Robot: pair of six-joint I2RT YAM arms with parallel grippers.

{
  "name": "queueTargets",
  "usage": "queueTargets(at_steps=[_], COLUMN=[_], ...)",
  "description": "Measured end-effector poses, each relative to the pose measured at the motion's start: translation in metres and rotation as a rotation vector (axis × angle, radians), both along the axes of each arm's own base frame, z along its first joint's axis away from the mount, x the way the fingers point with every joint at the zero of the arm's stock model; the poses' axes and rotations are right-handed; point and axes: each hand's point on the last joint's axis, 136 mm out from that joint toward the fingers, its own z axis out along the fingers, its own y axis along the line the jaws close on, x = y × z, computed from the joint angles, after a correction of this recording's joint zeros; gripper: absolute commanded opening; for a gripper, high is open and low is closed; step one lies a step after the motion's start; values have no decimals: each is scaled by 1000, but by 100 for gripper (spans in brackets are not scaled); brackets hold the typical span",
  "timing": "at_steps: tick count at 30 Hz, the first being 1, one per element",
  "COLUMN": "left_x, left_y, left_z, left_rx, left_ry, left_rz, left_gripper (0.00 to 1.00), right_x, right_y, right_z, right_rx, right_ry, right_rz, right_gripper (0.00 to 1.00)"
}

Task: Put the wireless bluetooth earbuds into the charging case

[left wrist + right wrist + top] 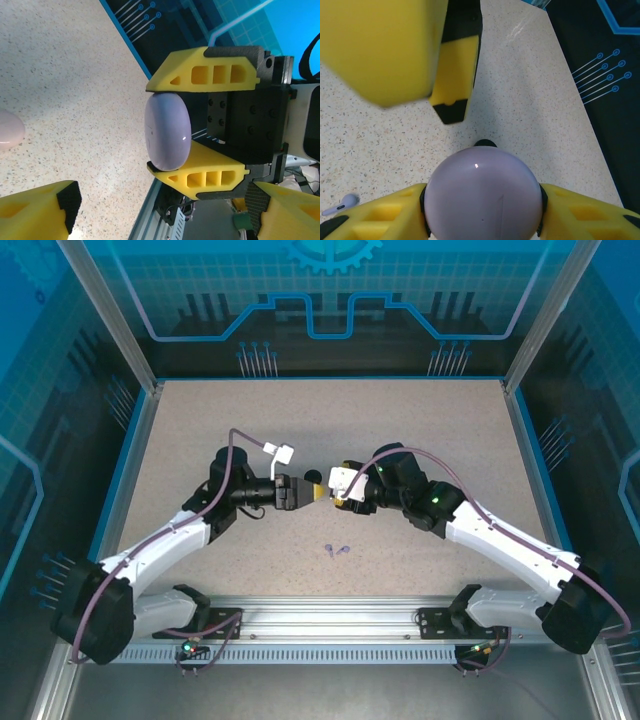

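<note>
**Top view:** purple earbuds (337, 550), one pair, lay loose on the table (420, 430), none stowed. Just beyond them the left gripper (303, 492) and right gripper (330, 487) stood nose to nose.

**Left wrist view:** charging case (167, 132), a glossy lilac pebble with its lid apparently closed (only a seam showed), was clamped by the right gripper. The left fingers (40, 210) were spread and empty.

**Right wrist view:** same clamp. A single earbud (342, 204) lay on the table nearby.

**Outstanding, by judgement:** open the lid, seat the earbuds.
</note>
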Motion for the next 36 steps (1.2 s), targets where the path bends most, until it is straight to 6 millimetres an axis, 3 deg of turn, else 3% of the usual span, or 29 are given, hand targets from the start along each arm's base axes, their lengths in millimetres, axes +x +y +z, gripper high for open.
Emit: queueTargets(at_steps=[16,36], left_x=[5,7], left_y=[-23,-28], left_z=[-3,-7], left_rx=[-1,27], left_ry=[-5,-14], left_rz=[-53,-52], left_gripper=[59,28], right_x=[-4,1], right_y=[10,12], right_z=[3,0], right_rx=[-10,-46], right_ry=[-4,-7], right_rz=[33,16], right_gripper=[52,53])
